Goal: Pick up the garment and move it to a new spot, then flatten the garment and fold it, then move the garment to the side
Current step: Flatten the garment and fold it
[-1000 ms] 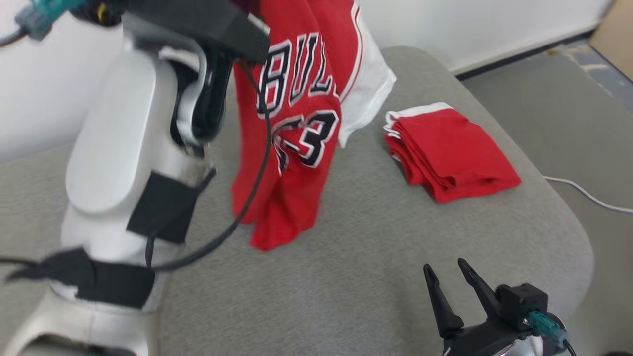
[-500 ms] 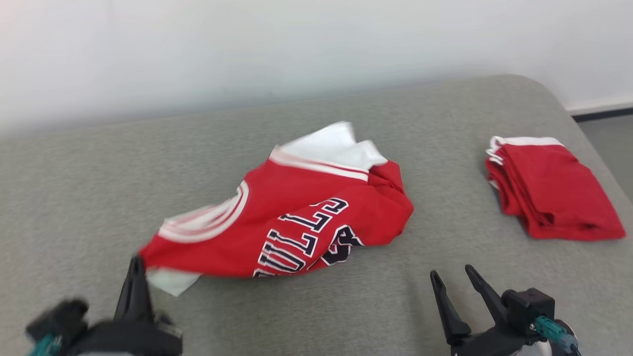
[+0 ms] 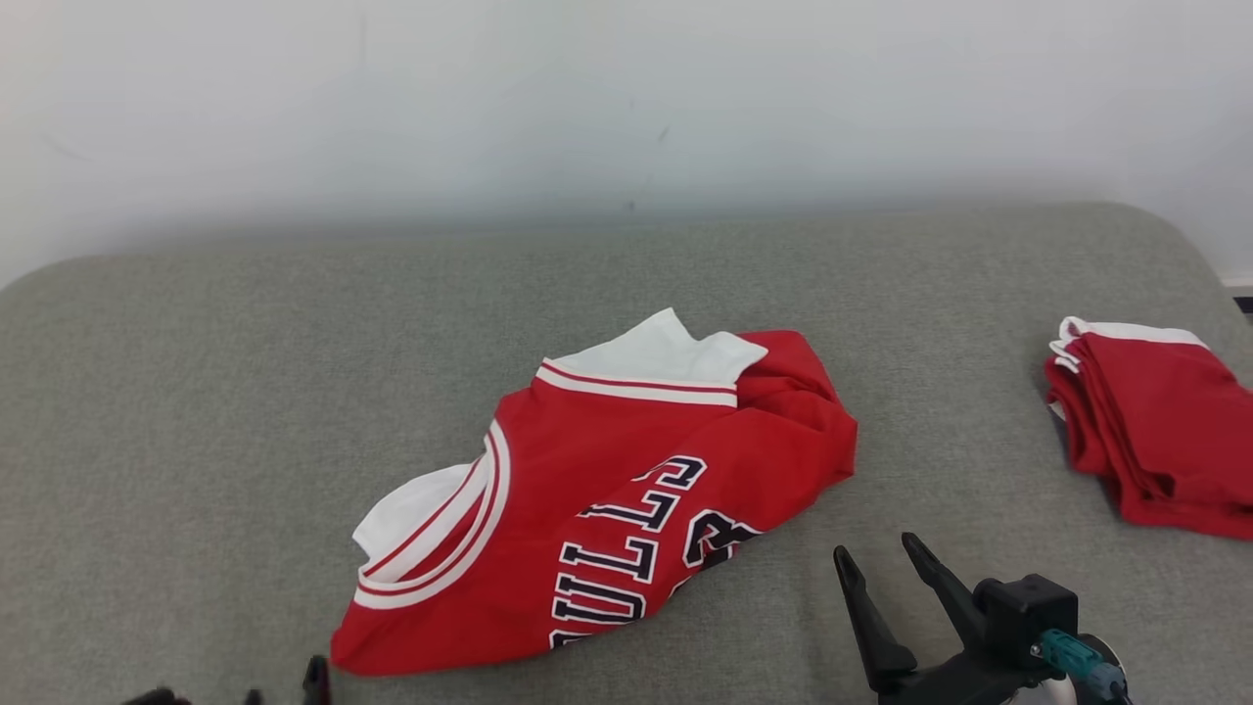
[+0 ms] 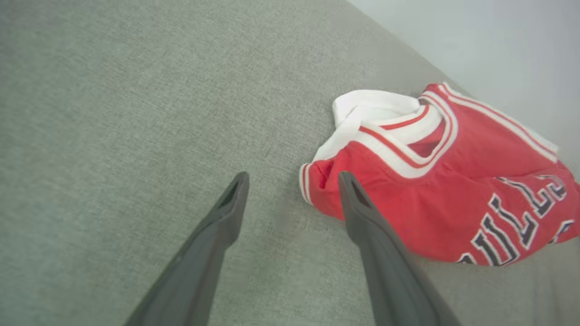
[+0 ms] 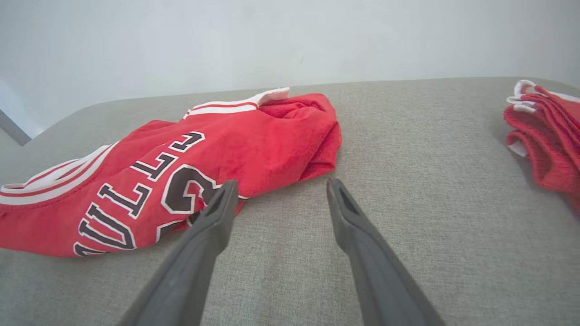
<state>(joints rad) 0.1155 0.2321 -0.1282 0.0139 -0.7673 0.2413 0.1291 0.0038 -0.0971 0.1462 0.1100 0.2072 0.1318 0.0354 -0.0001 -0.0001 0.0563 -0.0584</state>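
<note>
1. Black-fingered right gripper (image 3: 876, 548), spread apart and empty, just nearer than the garment's (image 3: 626, 470) right end, not touching it.
2. Left gripper (image 4: 293, 174), likewise parted and holding nothing, poised close by the garment's left end, at the striped armhole.
3. Crumpled red jersey garment lying loose on the grey upholstered surface (image 3: 196, 392). White-and-red trim. Dark, white-edged lettering reading "ULLS", with the first letter lost in a fold, and a partly hidden numeral beside it.
4. Right of the garment and well apart from it: folded red pile (image 3: 1155, 441) with white edging.
5. Beyond the garment: plain white wall (image 3: 587, 98).
</note>
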